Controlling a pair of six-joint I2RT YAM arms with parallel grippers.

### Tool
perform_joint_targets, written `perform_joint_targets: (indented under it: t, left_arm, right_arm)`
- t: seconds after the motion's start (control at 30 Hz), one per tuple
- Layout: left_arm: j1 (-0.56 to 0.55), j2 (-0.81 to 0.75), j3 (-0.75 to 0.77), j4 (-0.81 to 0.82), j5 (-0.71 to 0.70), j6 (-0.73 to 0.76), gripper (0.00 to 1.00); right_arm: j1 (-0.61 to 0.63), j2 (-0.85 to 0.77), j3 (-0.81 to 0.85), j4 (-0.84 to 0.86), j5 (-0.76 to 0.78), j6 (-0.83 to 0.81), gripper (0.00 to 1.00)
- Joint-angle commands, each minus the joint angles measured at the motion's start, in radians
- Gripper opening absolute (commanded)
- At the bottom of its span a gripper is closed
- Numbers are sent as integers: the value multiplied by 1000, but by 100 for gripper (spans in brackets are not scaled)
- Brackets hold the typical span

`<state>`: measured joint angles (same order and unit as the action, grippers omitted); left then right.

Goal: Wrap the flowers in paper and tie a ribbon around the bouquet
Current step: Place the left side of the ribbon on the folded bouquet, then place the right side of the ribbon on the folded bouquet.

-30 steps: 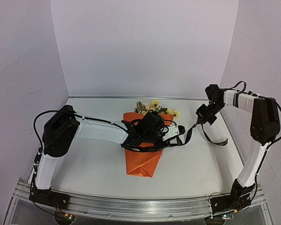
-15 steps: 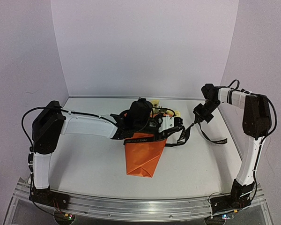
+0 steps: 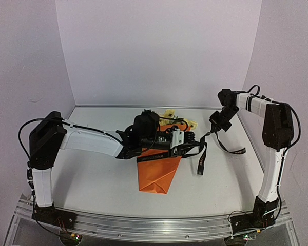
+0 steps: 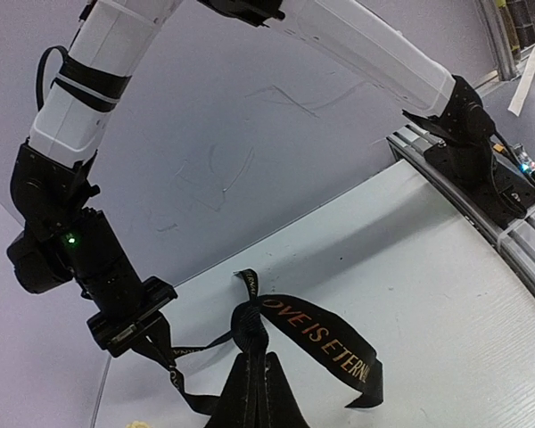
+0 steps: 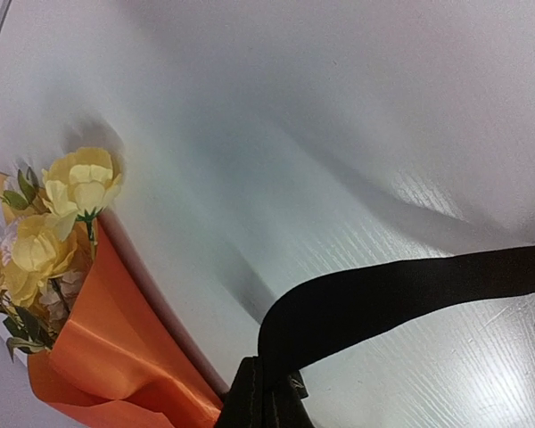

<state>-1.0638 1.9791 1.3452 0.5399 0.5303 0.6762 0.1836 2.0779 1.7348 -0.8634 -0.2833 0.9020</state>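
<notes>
- table (image 3: 92, 179): pale top. The job sits mid-table, where both arms can reach it.
- bouquet (image 3: 156, 174): a cone of orange paper (image 5: 116, 357) lying flat, tip toward the near edge and wide end toward the far side. The wrapping looks finished. Lying flat, the cone likely needs no hand to steady it while the tie is worked.
- ribbon (image 3: 153, 157): black and lettered. It crosses the cone around its middle, then runs off right between the two grippers. One loose tail drops toward the near side and another trails on the table at far right. The left wrist view shows it bunched at a crossing; cannot tell if that is a proper knot.
- flowers (image 5: 71, 187): yellow heads and green leaves stick out of the wide end, clear of the band.
- left gripper (image 4: 252, 374): jaws pinched tight on the ribbon, close beside the cone. Probably the anchor.
- right gripper (image 5: 266, 388): clamped on the ribbon too, off right and apart from the bouquet. Judged to be the pulling end, drawing the tie snug.
</notes>
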Motion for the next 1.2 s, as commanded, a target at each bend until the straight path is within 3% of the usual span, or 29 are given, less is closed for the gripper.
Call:
perform_joint_targets:
  t: [0.0, 0.33, 0.4, 0.53, 0.67, 0.83, 0.93, 1.07, 1.17]
  left_arm:
    - [46, 58, 68, 76, 27, -29, 0]
    - [100, 312, 303, -61, 30, -31, 5]
    - [100, 333, 339, -108, 38, -29, 13]
    - [99, 335, 345, -92, 10, -93, 48]
    - [109, 288, 334, -62, -42, -222, 64]
    - [158, 131, 213, 7, -103, -472, 79]
    - [206, -38, 39, 26, -176, -660, 80]
    - [290, -270, -218, -40, -322, -862, 79]
    - [337, -406, -370, -126, -365, -992, 78]
  right_arm:
    - [24, 3, 34, -36, 5, -15, 0]
    - [52, -61, 29, -37, 6, -46, 0]
    - [54, -64, 44, -36, -7, -55, 0]
    - [55, -71, 62, -41, -20, -80, 0]
    - [63, -83, 64, -42, -31, -109, 0]
    - [96, -116, 61, -46, -33, -218, 0]
    - [160, -142, 76, -43, -36, -303, 0]
    - [363, -154, 136, -111, -35, -507, 0]
    - [521, -176, 73, -157, -6, -642, 4]
